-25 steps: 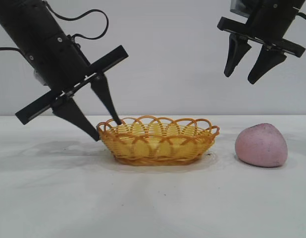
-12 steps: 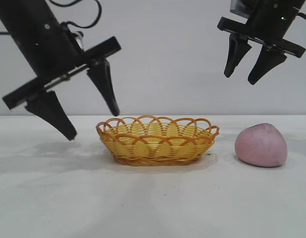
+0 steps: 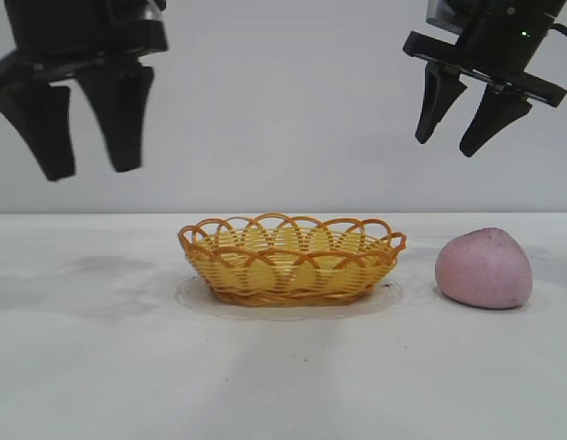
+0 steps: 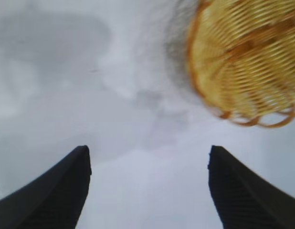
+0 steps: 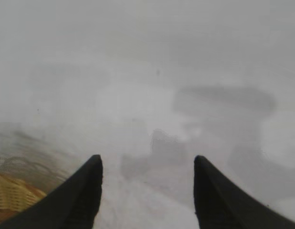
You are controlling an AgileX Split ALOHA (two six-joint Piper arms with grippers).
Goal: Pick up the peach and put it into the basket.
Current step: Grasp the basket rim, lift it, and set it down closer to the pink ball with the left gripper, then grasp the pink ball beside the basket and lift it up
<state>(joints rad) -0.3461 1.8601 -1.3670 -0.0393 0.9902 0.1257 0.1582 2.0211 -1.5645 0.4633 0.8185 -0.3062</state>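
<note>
Left gripper has lifted off the basket rim, rolled to point straight down, and now hangs high at far left, jaws spread, empty. Basket sits mid-table, empty. Peach rests on the table right of the basket, untouched. Right gripper hovers above it, jaws spread, unmoved. Pick probably falls to the right arm.

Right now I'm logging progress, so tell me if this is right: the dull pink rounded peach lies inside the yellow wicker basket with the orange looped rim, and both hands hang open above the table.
Not quite. The dull pink rounded peach sits on the white table, beside the yellow wicker basket with the orange looped rim and apart from it, as the exterior view shows. The rest holds: the left hand and right hand hang open above the table.
</note>
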